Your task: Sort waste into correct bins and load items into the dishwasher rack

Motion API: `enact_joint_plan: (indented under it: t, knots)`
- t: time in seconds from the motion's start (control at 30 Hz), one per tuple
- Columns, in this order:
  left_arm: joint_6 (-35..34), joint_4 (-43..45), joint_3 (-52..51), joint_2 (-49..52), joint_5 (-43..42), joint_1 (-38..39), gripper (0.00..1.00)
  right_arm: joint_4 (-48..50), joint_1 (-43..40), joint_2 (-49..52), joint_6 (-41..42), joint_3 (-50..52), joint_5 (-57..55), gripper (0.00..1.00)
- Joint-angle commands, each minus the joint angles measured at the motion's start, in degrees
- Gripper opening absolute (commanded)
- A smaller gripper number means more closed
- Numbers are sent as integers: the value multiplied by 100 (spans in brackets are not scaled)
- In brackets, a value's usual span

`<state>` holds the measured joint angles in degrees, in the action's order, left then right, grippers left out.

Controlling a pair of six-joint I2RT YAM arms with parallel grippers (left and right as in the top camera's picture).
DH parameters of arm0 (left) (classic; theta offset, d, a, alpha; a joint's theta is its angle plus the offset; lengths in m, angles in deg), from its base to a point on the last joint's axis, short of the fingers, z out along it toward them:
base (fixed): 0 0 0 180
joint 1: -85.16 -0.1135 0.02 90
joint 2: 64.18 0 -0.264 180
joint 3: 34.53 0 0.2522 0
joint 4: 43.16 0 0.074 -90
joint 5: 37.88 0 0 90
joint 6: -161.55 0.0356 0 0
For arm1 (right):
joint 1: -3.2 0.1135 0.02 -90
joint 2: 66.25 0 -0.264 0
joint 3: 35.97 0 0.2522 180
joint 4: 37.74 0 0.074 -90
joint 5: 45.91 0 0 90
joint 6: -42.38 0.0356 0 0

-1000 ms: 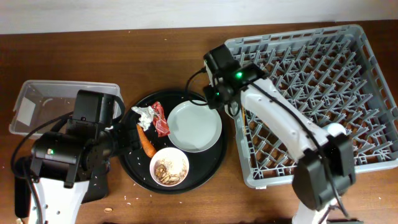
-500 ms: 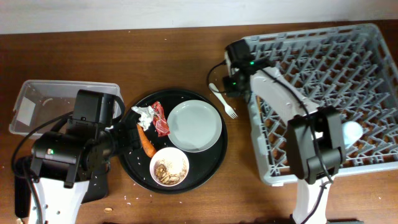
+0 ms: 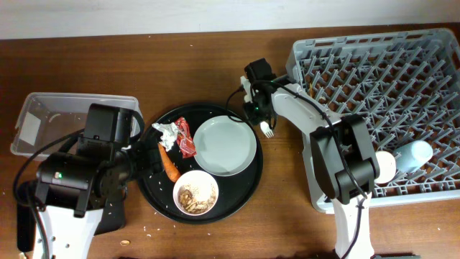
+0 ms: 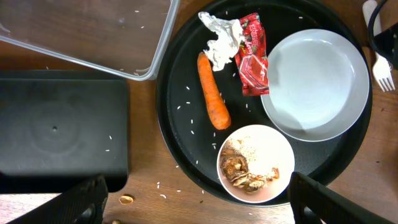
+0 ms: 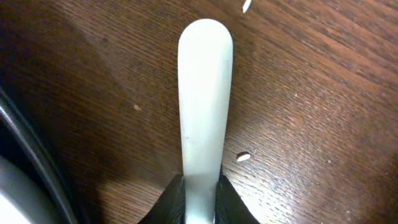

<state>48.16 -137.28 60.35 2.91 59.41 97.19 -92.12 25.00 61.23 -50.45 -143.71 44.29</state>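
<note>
My right gripper point(image 3: 257, 108) is shut on the white plastic fork point(image 5: 205, 93), low over the table left of the grey dishwasher rack point(image 3: 388, 93); the tines show in the overhead view point(image 3: 267, 130). My left gripper point(image 4: 202, 202) is open and empty above the round black tray point(image 3: 248, 194). That tray holds the pale plate point(image 3: 225, 146), a white bowl of brownish scraps point(image 3: 195, 193), the carrot point(image 3: 169, 164), the red wrapper point(image 3: 185, 137) and the paper ball point(image 3: 165, 131). A white cup point(image 3: 384, 167) and a light-blue cup point(image 3: 415, 155) lie in the rack.
The clear tub point(image 3: 50, 115) stands at the far left. The shallow black tray point(image 4: 56, 130) lies just in front of it, mostly under my left arm in the overhead view. Rice grains and crumbs dot the table.
The rack has slid to the right. My right gripper has moved from the rack's corner down to the fork and shut on it. The left arm has not moved.
</note>
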Motion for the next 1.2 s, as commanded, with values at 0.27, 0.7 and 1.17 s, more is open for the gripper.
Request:
enact_joint_plan:
  t: [0.27,0.7,1.17]
  knots:
    - [35,15,-9,9,-39,-15,93,-654,-162,-916,372,-350,-81,28]
    - [35,118,-9,9,-42,-15,93,-717,-11,155,37,-166,-304,22]
    - [35,20,-9,9,-39,-15,93,-634,-7,-125,160,-192,48,56]
